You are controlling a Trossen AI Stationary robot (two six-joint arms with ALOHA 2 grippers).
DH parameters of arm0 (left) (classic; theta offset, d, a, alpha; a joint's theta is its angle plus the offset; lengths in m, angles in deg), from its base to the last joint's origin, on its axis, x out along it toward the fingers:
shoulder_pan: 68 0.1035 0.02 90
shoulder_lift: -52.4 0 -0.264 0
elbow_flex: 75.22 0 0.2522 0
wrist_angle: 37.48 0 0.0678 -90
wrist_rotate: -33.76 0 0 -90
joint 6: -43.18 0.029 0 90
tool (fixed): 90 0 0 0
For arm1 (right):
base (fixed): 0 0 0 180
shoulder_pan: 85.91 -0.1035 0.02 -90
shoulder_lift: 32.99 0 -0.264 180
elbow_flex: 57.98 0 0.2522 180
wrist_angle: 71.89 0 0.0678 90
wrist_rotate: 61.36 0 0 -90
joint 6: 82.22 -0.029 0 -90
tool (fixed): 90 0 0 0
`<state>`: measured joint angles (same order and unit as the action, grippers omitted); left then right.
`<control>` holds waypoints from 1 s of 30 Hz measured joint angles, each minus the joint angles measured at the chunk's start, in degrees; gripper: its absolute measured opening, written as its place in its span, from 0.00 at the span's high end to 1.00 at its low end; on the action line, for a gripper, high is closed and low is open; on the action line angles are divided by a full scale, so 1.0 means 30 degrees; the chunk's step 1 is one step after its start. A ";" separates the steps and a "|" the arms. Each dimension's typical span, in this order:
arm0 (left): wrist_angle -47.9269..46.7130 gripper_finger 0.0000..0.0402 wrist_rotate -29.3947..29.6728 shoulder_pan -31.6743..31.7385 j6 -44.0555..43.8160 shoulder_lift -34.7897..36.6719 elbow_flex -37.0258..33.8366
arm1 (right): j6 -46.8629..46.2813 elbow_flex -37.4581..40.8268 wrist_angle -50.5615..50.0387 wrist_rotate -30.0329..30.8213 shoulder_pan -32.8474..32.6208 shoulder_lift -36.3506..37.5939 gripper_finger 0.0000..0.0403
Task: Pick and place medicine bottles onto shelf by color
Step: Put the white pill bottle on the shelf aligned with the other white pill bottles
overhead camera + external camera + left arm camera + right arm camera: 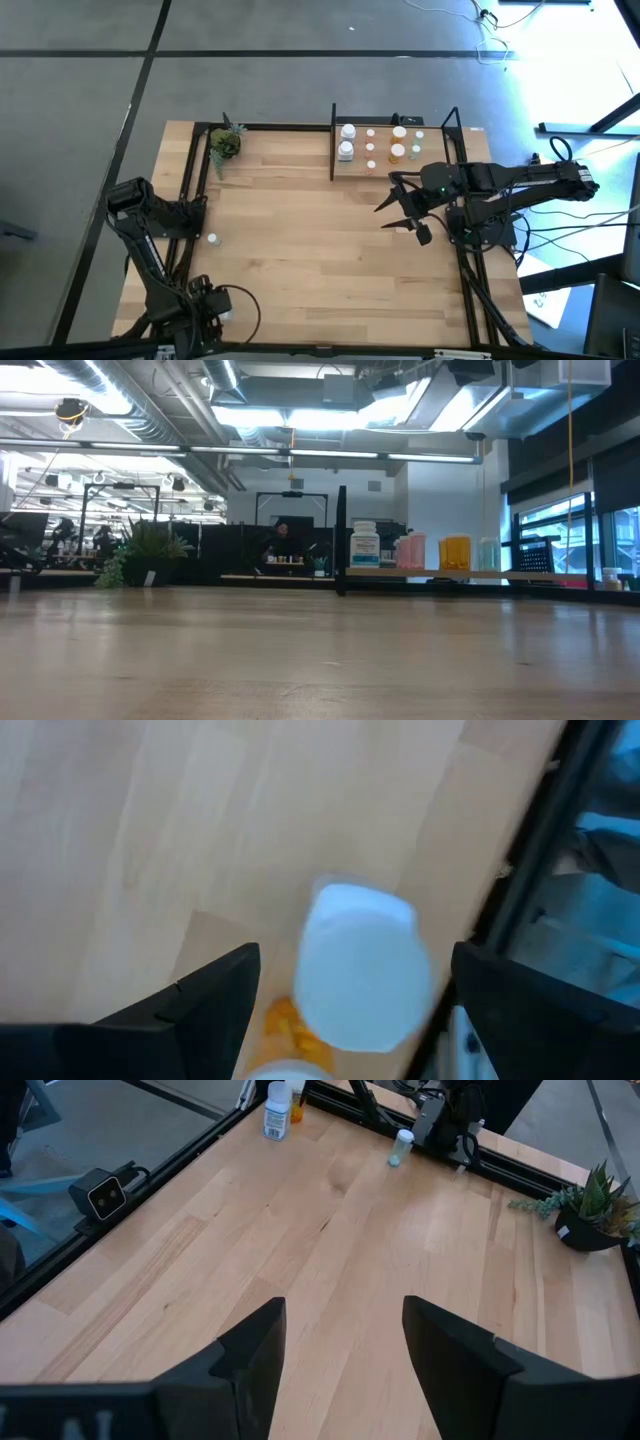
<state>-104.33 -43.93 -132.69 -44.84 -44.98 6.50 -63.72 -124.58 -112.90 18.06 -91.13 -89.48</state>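
Left hand (345,990) open around blurred white-capped bottle (362,967), orange bottle (285,1025) half hidden beneath, right hand (340,1342) open, empty.

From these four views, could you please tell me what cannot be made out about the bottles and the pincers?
- Left pincer: in the high view its fingers are lost in the dark arm.
- White-capped bottle: blurred in the left wrist view; its label is unreadable.
- Shelf bottles: too small for any label text in the high view.
- Right pincer: open; finger bases cut off by the right wrist picture's edge.

Ceiling strip lights (300,415) glaring overhead; tabletop (300,660) being evenly lit, foreground being blurred; white bottle cap (362,970) being rendered out of focus.
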 joint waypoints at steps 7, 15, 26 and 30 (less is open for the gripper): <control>-0.0005 0.22 -0.0293 0.0081 -0.1080 0.0000 -0.0500 | 0.0000 0.0000 0.0000 -0.0004 0.0004 0.0000 0.49; 0.0041 0.33 -0.0368 0.0312 -0.1098 0.0000 -0.0502 | 0.0000 0.0000 0.0000 -0.0004 0.0002 0.0000 0.49; 0.0068 0.57 -0.0309 0.1268 -0.0973 0.0022 -0.0502 | 0.0000 0.0000 0.0000 -0.0004 -0.0003 0.0000 0.49; 0.0075 0.59 -0.0290 0.1564 -0.0975 0.0022 -0.0502 | 0.0000 0.0000 0.0000 -0.0004 -0.0001 0.0000 0.49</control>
<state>-104.10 -44.80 -128.00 -47.76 -44.92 5.00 -63.72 -124.58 -112.90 18.05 -91.14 -89.48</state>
